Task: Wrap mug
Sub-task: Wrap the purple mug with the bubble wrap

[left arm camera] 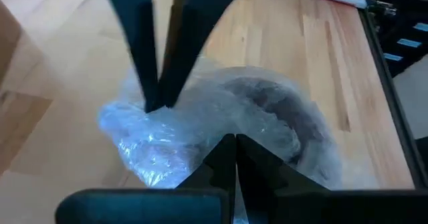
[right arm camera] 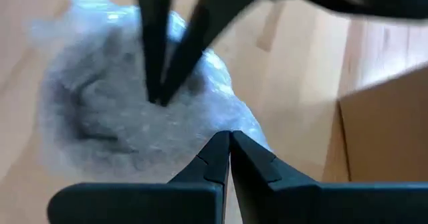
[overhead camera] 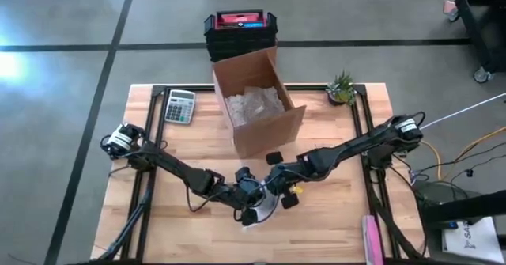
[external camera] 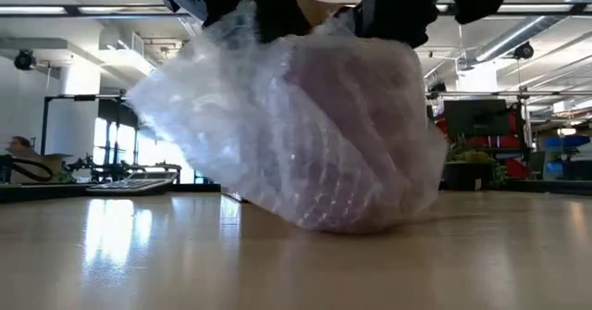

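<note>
Both your grippers, left gripper and right gripper, have jaws pinching bubble wrap over the mug; next, fold it tight.

Open cardboard box mid-bench w/ packing paper inside; calculator to its left, sm. potted plant right; black crates behind.

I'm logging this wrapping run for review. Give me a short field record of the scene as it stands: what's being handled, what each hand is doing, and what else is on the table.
item: mug bundled in bubble wrap, resting on the wooden table
left hand: shut on bubble wrap, at the bundle's top
right hand: shut on bubble wrap, meeting the left hand over the bundle
cardboard box: open, behind the bundle, packing material inside
calculator: far left of table
small plant: far right of table
</note>
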### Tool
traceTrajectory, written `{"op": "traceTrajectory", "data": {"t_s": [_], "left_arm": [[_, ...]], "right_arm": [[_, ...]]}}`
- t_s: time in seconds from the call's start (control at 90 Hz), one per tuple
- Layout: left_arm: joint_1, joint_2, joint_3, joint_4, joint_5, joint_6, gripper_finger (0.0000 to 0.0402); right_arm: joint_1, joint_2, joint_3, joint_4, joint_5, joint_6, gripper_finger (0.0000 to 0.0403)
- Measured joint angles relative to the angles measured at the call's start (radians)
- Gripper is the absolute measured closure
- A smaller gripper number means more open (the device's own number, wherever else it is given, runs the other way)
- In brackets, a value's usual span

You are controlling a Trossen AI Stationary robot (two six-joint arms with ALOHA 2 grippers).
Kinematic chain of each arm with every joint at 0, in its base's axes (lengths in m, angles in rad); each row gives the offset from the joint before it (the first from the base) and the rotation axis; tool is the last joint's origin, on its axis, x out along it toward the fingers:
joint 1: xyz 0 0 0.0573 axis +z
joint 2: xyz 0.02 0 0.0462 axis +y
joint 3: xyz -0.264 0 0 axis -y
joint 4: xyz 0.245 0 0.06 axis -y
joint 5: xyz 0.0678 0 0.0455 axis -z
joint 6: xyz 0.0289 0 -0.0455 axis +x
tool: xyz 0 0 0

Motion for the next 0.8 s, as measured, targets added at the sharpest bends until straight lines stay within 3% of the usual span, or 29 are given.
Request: {"op": "traceTrajectory", "data": {"t_s": [0.444,0.8], "left_arm": [[0.0,0.002,-0.001,-0.001,0.006,0.0,0.0402],[0.006,0.002,0.014,-0.001,-0.02,0.013,0.0402]], "right_arm": [[0.039,0.027,0.001,0.016,-0.044,-0.038,0.0403],[0.032,0.097,-0.018,0.042,-0.068,0.043,0.0403]]}}
